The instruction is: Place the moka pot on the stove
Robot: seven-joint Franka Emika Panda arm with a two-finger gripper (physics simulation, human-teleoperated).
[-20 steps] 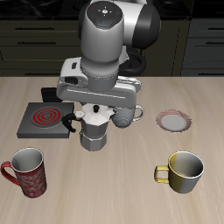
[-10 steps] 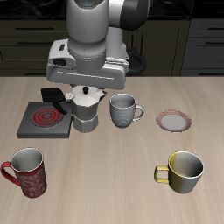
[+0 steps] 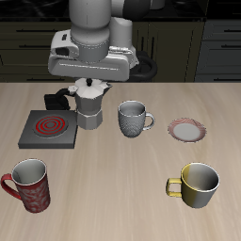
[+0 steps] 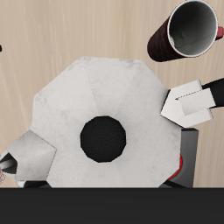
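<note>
The silver faceted moka pot [image 3: 89, 105] hangs in my gripper [image 3: 89, 86], which is shut on its upper part. It is held a little above the table, right beside the stove's edge nearest the grey mug. The stove [image 3: 47, 129] is a flat dark square with red coil rings and a black knob block at its back. In the wrist view the pot's lid with its black knob [image 4: 105, 138] fills the frame between my two fingers [image 4: 194, 101]; my gripper [image 4: 109, 129] is centred over it. A bit of the stove [image 4: 182, 163] shows past the pot's rim.
A grey patterned mug [image 3: 134, 119] stands close beside the pot. A pink-rimmed plate [image 3: 188, 130] lies farther along. A red mug [image 3: 28, 184], also in the wrist view [image 4: 188, 31], and a yellow mug [image 3: 199, 185] stand near the table's front edge.
My gripper has lifted the moka pot and carried it from next to the grey mug toward the stove. The pot now hangs higher and closer to the stove's edge.
</note>
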